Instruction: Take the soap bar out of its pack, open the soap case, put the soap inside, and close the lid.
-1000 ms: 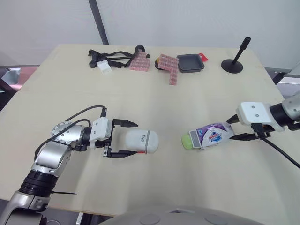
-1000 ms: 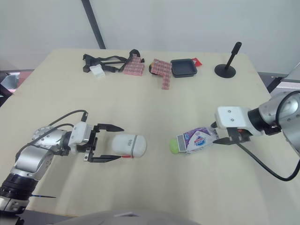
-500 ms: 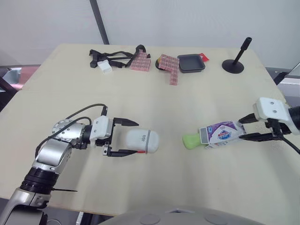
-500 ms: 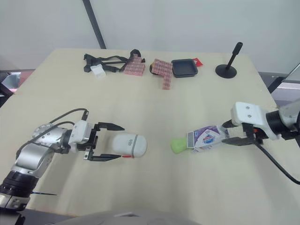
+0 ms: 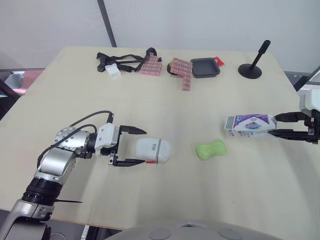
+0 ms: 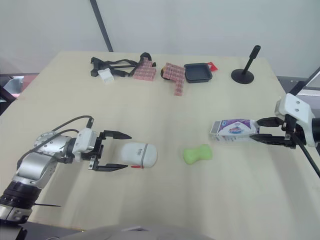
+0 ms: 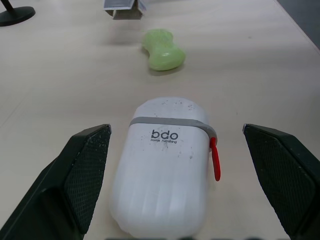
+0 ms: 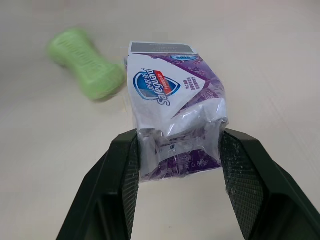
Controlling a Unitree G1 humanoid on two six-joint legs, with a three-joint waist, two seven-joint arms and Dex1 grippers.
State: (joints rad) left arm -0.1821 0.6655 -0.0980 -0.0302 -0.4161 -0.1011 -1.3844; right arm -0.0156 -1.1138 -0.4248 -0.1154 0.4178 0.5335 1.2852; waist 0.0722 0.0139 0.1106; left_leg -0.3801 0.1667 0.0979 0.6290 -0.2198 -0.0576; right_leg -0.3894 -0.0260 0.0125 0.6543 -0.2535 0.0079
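One second ago the green soap bar [image 5: 210, 149] was still halfway inside the open end of the soap pack [image 5: 250, 124]. Now it lies free on the table [image 5: 165, 100], a little to the right of the middle. The pack has gone away from it toward the robot's right side, carried by the right gripper [image 5: 274, 125]. The left gripper [image 5: 144, 147] and the white soap case [image 5: 152, 150] stand as they did before.

The right fingers are closed on the crumpled back end of the pack, and its open end points toward the soap. The soap is near this open end but does not touch it. The case lies on its side between the two left fingers, which are spread wide. The soap lies beyond the far end of the case, apart from it.

The left wrist view shows a gap between the case and each finger [image 7: 87, 175], so nothing is gripped there. It also shows the grey band around the case, the letters "bdo" and a small red tab, with the lid shut. The right wrist view shows how the fingers [image 8: 127, 175] pinch the wrinkled purple foil.
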